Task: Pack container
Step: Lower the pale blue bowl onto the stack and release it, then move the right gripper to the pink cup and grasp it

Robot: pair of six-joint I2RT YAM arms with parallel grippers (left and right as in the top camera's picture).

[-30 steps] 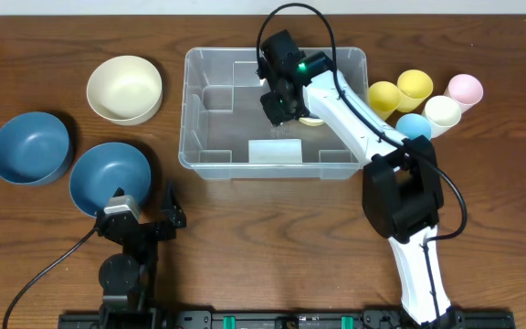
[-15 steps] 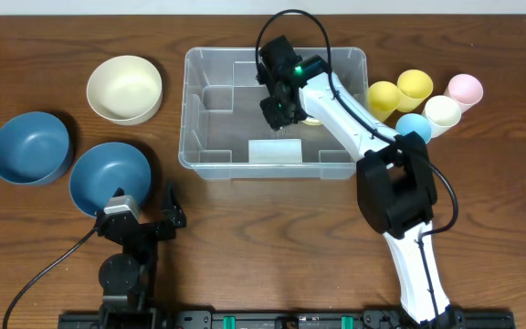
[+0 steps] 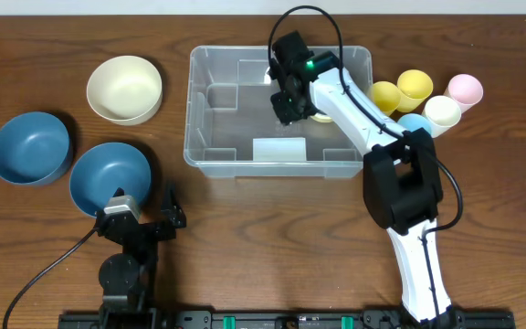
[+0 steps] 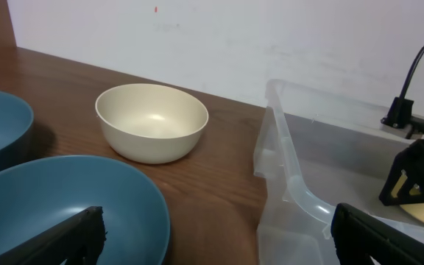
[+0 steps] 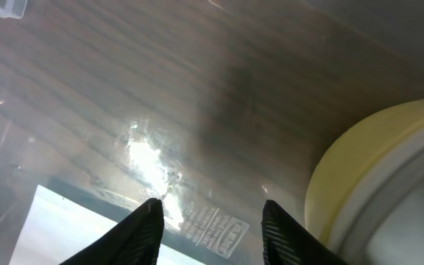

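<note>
Clear plastic container (image 3: 231, 114) sits at 12 o'clock on the tabletop (image 3: 272, 238) with one pale yellow item (image 5: 374, 169) inside beside the right gripper's (image 5: 212, 221) parted, empty jaws; left gripper (image 4: 230, 235) gapes idle, cups (image 3: 427, 96) and bowls (image 3: 124, 88) unpacked.

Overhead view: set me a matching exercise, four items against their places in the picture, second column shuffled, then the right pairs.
Items:
1 container
2 cream bowl
3 pink cup
4 blue bowl nearer the container

Places:
A farthest right of the four
B upper left, level with the container
C middle of the upper half
D lower left, below the cream bowl

Pairs: 1-C, 2-B, 3-A, 4-D
</note>
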